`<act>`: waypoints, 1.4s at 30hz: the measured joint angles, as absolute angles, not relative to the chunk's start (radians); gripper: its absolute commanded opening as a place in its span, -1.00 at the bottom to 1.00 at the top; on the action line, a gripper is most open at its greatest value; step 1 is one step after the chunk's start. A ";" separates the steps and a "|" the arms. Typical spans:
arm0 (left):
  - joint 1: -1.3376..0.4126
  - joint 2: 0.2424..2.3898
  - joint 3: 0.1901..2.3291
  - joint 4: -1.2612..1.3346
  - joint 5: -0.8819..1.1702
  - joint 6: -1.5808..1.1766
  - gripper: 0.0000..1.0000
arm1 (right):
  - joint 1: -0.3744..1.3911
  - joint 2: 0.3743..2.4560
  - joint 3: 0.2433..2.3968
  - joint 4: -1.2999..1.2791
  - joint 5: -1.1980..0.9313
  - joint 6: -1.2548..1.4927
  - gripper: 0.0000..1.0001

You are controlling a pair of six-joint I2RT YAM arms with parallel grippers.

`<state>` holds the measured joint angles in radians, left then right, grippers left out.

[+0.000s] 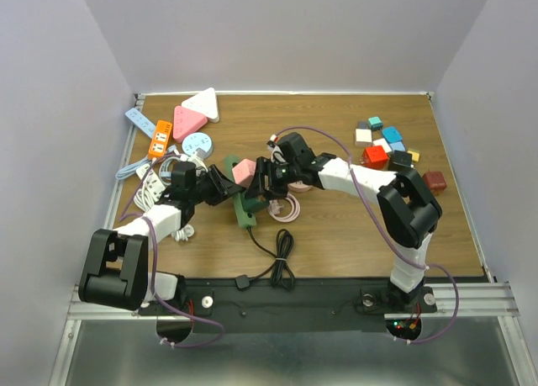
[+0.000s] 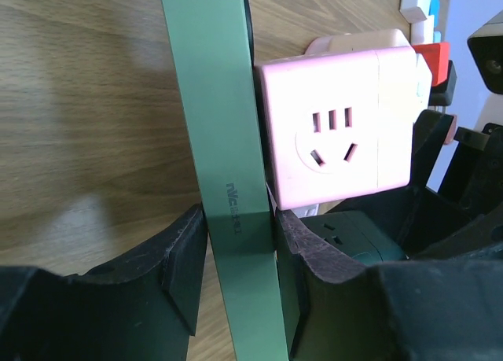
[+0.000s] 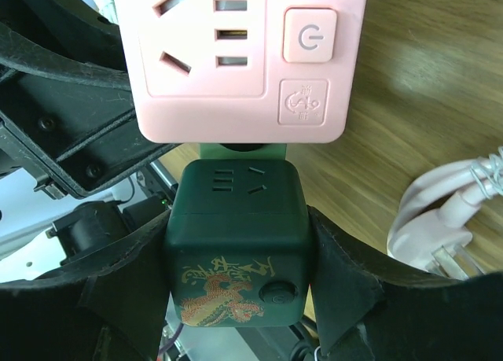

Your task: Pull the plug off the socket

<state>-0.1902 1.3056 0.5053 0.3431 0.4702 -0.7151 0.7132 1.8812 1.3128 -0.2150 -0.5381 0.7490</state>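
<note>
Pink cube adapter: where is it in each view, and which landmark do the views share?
Top external: pink cube adapter at picture centre.
Left wrist: adapter at upper right.
Right wrist: adapter at top centre, above the dark green cube.
Shared landmark: the green power strip beside or under it.

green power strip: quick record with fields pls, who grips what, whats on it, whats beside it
left fingers: clamped on the long edges of the green power strip
right fingers: clamped on both sides of the dark green cube plug
pink adapter: on the strip, right next to the cube plug
cube plug seated or out: cannot tell from these views
nearby: coiled pale pink cable lying on the wooden table
</note>
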 measured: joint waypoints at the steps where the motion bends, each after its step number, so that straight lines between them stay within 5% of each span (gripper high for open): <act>1: -0.186 1.306 0.505 0.338 0.470 -0.717 -1.00 | 0.714 1.886 1.319 -0.217 -0.538 0.747 0.25; 6: -0.178 1.292 0.505 0.330 0.457 -0.723 -1.00 | 0.715 1.912 1.356 -0.236 -0.553 0.731 0.68; 15: -0.154 1.285 0.505 0.311 0.415 -0.724 -1.00 | 0.735 1.986 1.411 -0.262 -0.567 0.730 0.74; 18: -0.154 1.285 0.505 0.311 0.416 -0.731 -1.00 | 0.746 2.000 1.417 -0.262 -0.572 0.730 0.57; 21: -0.154 1.285 0.500 0.321 0.422 -0.743 -1.00 | 0.749 2.012 1.440 -0.262 -0.591 0.731 -0.08; 27: -0.150 1.276 0.485 0.348 0.426 -0.758 -1.00 | 0.752 2.018 1.465 -0.269 -0.601 0.726 -0.99; 42: -0.140 1.259 0.439 0.346 0.434 -0.734 -1.00 | 0.604 1.774 1.293 -0.309 -0.597 0.677 -0.99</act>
